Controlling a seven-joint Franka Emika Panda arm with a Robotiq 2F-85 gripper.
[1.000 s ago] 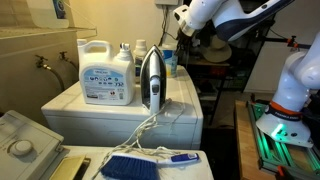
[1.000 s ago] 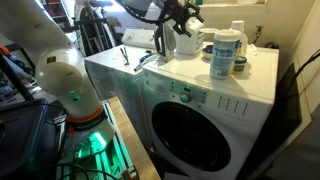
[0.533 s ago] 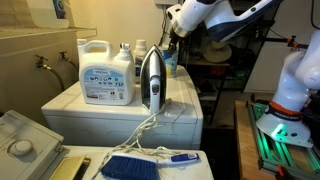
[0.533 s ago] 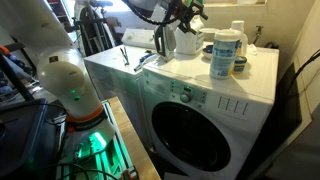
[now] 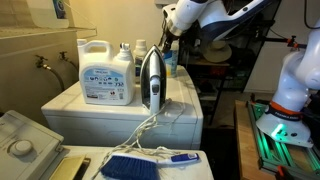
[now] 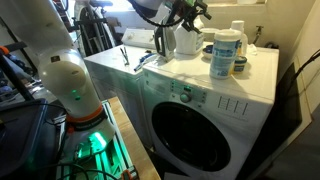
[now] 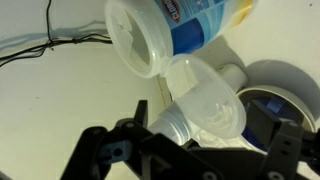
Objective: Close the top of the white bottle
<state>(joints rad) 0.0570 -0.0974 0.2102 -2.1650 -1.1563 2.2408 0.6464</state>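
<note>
The white bottle with a blue label (image 6: 225, 52) stands at the back of the washer top, beside the iron (image 6: 163, 40). It also shows in an exterior view (image 5: 171, 62) and at the top of the wrist view (image 7: 180, 25), where its round top faces the camera. My gripper (image 5: 166, 36) hangs above the bottles, also in an exterior view (image 6: 190, 14). In the wrist view its dark fingers (image 7: 190, 150) are spread wide. The white bottle's open translucent lid lies between them. I cannot tell whether the fingers touch it.
A large white handled jug (image 5: 105, 72) and white-capped bottles (image 5: 126, 50) stand on the washer (image 5: 180, 115). The iron (image 5: 151, 80) stands upright with its cord trailing off the front. A dark blue round tin (image 7: 275, 105) sits beside the lid. A second white bottle (image 6: 238, 30) is behind.
My gripper has moved slightly sideways over the bottles behind the iron. Nothing on the washer has moved.
</note>
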